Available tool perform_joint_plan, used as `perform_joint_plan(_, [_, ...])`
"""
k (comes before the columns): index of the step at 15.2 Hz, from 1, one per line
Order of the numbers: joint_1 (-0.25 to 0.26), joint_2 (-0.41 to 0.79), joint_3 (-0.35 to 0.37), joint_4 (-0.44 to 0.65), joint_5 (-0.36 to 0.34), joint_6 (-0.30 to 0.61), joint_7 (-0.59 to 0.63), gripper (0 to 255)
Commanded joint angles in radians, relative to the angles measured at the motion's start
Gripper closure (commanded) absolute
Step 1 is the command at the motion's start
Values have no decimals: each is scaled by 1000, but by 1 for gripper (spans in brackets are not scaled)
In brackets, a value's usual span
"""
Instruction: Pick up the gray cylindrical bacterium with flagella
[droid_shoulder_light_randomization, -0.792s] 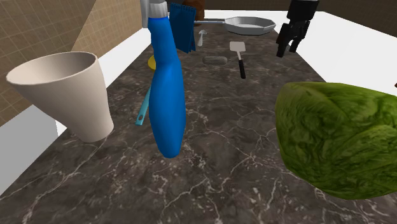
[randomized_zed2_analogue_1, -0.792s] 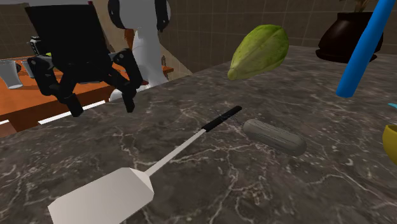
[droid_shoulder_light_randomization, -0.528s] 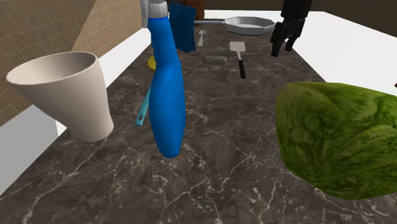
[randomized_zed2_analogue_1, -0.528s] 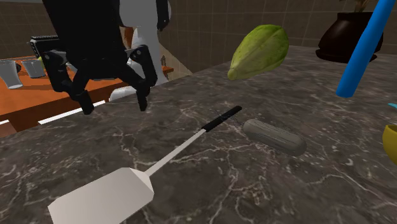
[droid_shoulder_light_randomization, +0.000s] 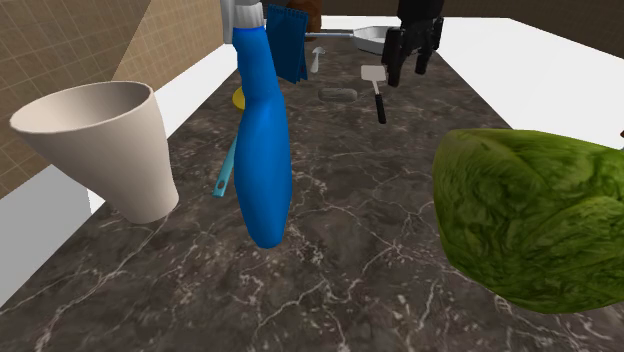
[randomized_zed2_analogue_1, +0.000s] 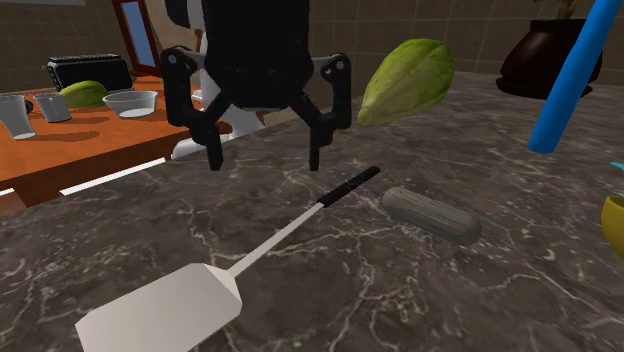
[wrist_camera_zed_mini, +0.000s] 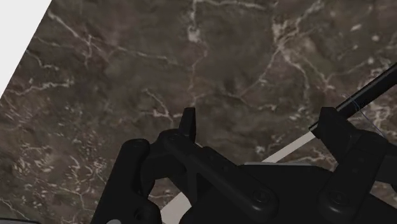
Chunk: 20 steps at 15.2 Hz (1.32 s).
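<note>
The grey cylindrical bacterium (droid_shoulder_light_randomization: 338, 93) (randomized_zed2_analogue_1: 432, 213) lies flat on the dark marble counter (droid_shoulder_light_randomization: 360, 250), just beyond the handle end of a white spatula (droid_shoulder_light_randomization: 378, 90) (randomized_zed2_analogue_1: 160, 310). My black gripper (droid_shoulder_light_randomization: 406, 76) (randomized_zed2_analogue_1: 265, 160) hangs open above the counter with nothing between its fingers. It is over the spatula's shaft, to the shoulder view's right of the bacterium and clear of it. Between the spread fingers in the wrist view (wrist_camera_zed_mini: 261, 127) I see marble and part of the spatula's shaft (wrist_camera_zed_mini: 289, 147).
A blue spray bottle (droid_shoulder_light_randomization: 262, 140), a beige cup (droid_shoulder_light_randomization: 105, 145) and a big green leafy vegetable (droid_shoulder_light_randomization: 535, 215) stand close to the shoulder camera. A pan (droid_shoulder_light_randomization: 372, 38), a yellow bowl (randomized_zed2_analogue_1: 612, 225) and a dark vase (randomized_zed2_analogue_1: 545, 55) ring the far counter. An orange table (randomized_zed2_analogue_1: 70, 140) lies beyond.
The gripper has swung towards the shoulder view's left, from the counter's far right edge to above the spatula, nearer the bacterium. It stays open. Nothing on the counter moved.
</note>
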Motion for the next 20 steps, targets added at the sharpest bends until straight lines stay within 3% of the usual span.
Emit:
perform_joint_plan(1, [4,66,45,77,-4,-19,51,0])
perform_joint_plan(10, [39,393,251,439,-87,-120,304,0])
perform_joint_plan(19, [41,355,244,296,-74,-12,299,0])
perform_joint_plan(20, [41,354,244,295,-73,-12,299,255])
